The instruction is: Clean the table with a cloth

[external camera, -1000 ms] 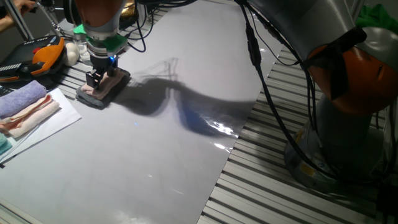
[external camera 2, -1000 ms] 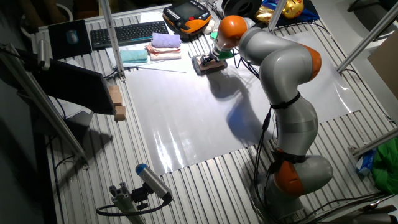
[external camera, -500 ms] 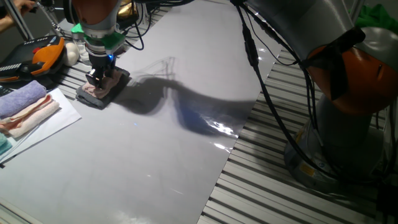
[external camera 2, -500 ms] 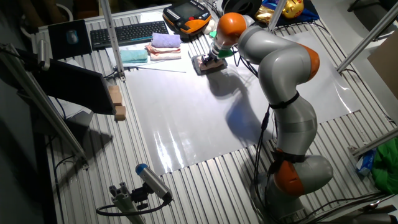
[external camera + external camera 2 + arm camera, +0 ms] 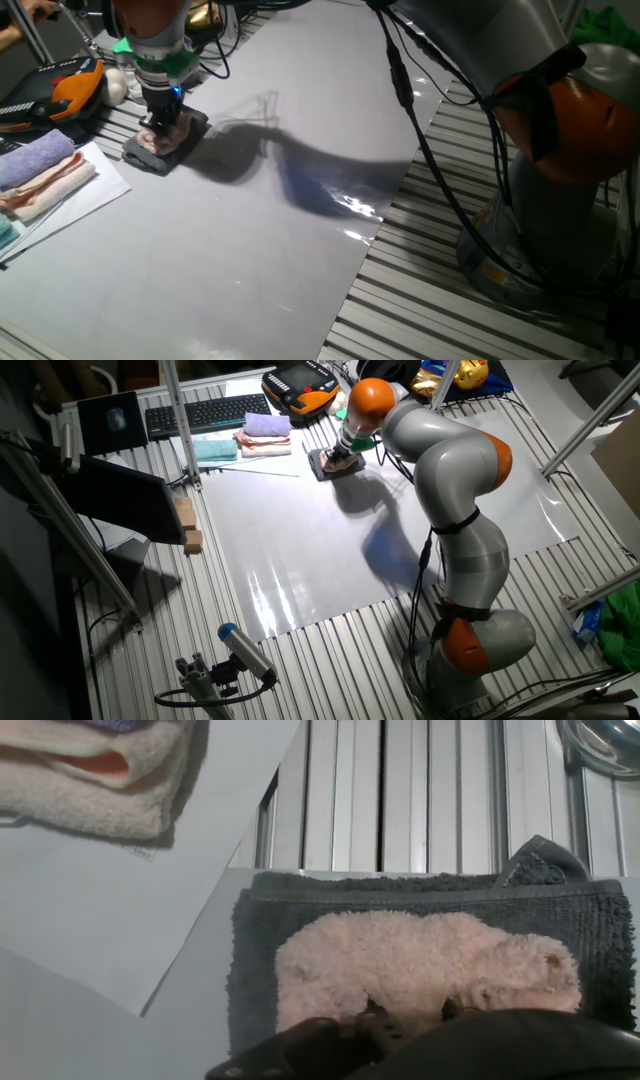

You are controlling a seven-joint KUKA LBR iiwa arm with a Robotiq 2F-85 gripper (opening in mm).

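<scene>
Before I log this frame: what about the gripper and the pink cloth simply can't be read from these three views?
- Fingers: in the hand view the gripper body hides them, so open or shut is unclear.
- The cloth: its near edge is covered there; in one fixed view the cloth is too small to judge a grip.
- The dark grey cloth: cut off at the right frame edge.

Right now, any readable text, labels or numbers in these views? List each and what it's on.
None can be read.
Keyboard: key legends too small to read.
Orange and black handheld pendant: any markings blurred.
Laptop: screen shows no legible text.
Pink cloth, dark grey cloth under it, stacked towels: no tag or print visible.
Table: bare glossy sheet, no markings.
</scene>
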